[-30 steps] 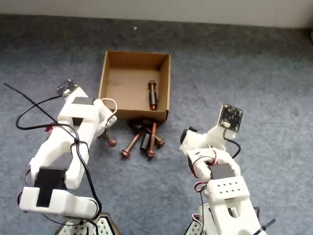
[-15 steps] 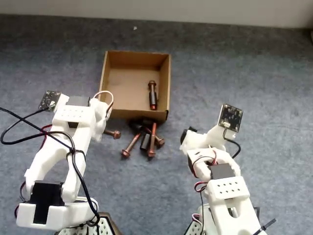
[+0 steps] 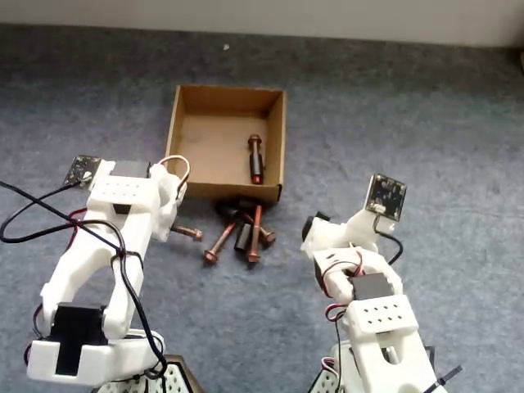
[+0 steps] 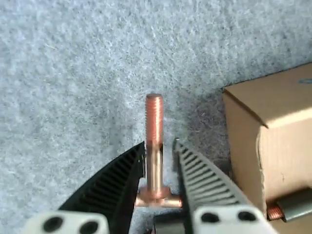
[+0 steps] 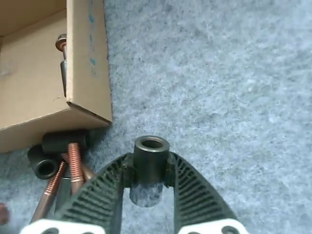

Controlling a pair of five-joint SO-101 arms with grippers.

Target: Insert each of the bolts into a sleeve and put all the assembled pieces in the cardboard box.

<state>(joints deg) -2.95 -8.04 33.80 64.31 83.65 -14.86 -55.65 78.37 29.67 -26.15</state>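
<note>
Left jaws are opening around 1 copper bolt point(image 4: 154, 119); right jaws grip 1 dark sleeve point(image 5: 150, 157).

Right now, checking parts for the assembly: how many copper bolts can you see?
5: one bolt between the left jaws, one sleeved in the cardboard box, three in the pile beside it. More may hide there.

Copper bolt point(image 4: 154, 127), dark sleeve point(image 5: 150, 163), cardboard box point(image 3: 211, 155)
</note>
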